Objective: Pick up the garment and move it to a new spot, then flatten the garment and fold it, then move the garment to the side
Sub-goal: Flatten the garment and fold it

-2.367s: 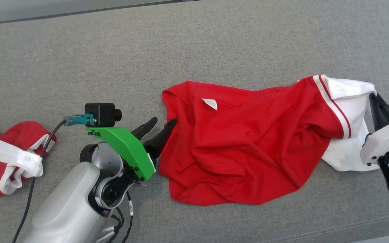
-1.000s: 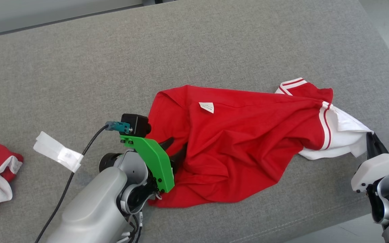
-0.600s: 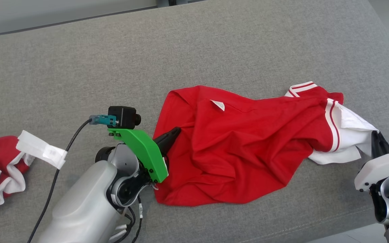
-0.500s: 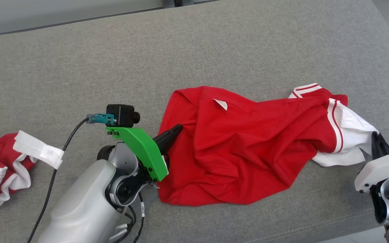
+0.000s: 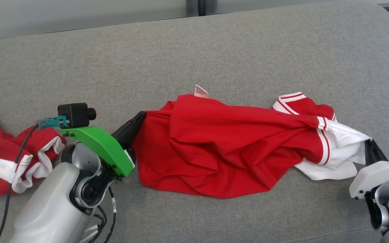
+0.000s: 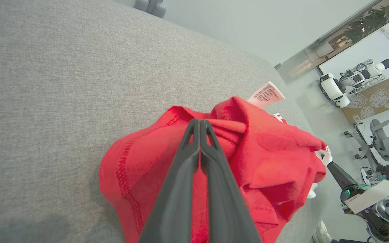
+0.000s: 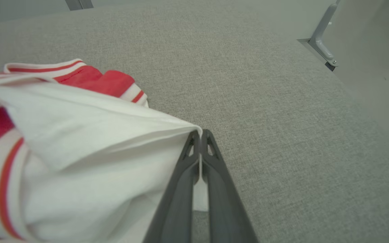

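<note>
The garment point(image 5: 228, 148) is a red shirt with white, red-striped sleeve ends, stretched sideways across the grey cushion point(image 5: 194, 50). My left gripper point(image 5: 139, 118) is shut on its red left edge; the left wrist view shows the fingers point(image 6: 194, 158) pinched together over a bunched red fold point(image 6: 235, 145). My right gripper point(image 5: 367, 143) is shut on the white sleeve end point(image 5: 344, 145) at the far right; in the right wrist view its fingertips point(image 7: 199, 135) clamp the white cloth point(image 7: 89, 131). A care label point(image 5: 201, 91) sticks up at the garment's far edge.
Another red and white garment point(image 5: 8, 158) lies crumpled at the cushion's left end, behind my left arm's cable. The cushion's right edge curves off near my right arm. Open grey cushion stretches beyond the garment.
My left gripper closed on the red edge and pulled it left, stretching the garment out between both grippers. The label flipped upright. The camera also shifted.
</note>
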